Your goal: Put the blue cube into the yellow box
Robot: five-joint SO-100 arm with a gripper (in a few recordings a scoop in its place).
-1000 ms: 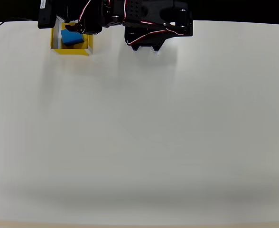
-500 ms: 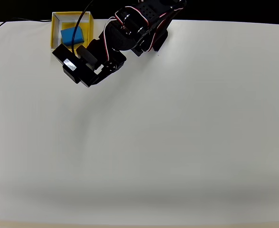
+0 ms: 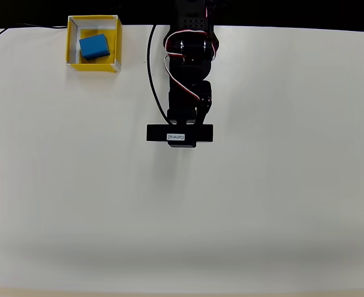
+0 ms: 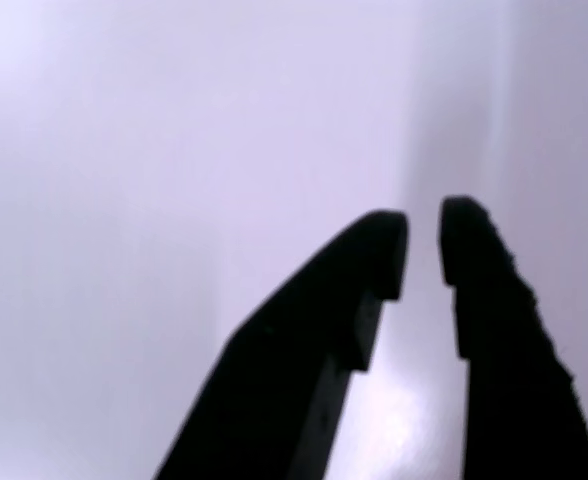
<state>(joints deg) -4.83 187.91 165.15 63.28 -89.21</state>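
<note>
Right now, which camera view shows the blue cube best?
The overhead view: the blue cube lies in plain sight inside the yellow box at the table's top left corner. The wrist view looks past the nearly closed, empty jaws at bare, blurred table surface.

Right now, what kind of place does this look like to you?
Probably a robot test bench or lab setup, not a home. A plain white table holds little beyond a small black robot arm with exposed wiring, and a yellow box holding a blue cube: a staged practice task.
</note>
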